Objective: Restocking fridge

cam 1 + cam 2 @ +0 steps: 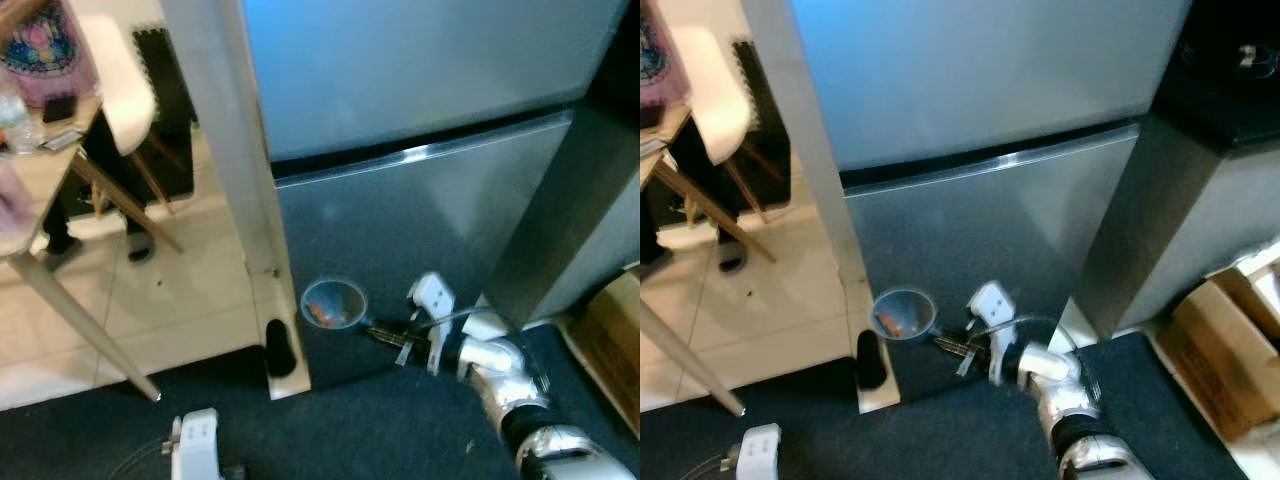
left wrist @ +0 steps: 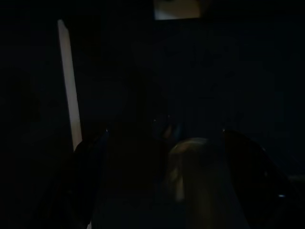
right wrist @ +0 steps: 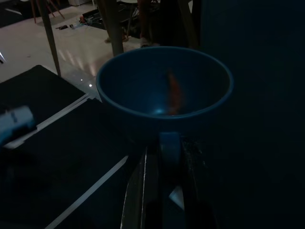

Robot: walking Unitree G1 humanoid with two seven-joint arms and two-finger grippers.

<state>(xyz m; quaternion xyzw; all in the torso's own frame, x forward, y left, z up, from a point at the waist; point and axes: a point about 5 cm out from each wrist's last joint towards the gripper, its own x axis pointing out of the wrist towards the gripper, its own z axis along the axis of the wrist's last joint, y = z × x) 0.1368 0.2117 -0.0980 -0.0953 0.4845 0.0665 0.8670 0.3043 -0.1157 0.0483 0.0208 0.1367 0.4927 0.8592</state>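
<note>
The grey fridge stands straight ahead with its upper door (image 1: 420, 60) and lower door (image 1: 430, 220) both closed. My right gripper (image 1: 385, 333) reaches low in front of the lower door and is shut on the handle of a small blue bowl (image 1: 333, 303). In the right wrist view the bowl (image 3: 164, 90) is upright, with an orange piece (image 3: 174, 93) lying inside, and the gripper (image 3: 164, 152) clamps its handle. My left gripper (image 1: 195, 440) hangs low over the dark carpet; in the dim left wrist view its fingers (image 2: 90, 181) stand apart.
A white wall post (image 1: 235, 150) borders the fridge on the left, with a black object (image 1: 281, 348) at its foot. Further left are a wooden table (image 1: 40, 200), a white chair (image 1: 125, 90) and a person's shoes (image 1: 60, 250). A dark cabinet (image 1: 1200, 200) and a cardboard box (image 1: 1220, 350) stand at right.
</note>
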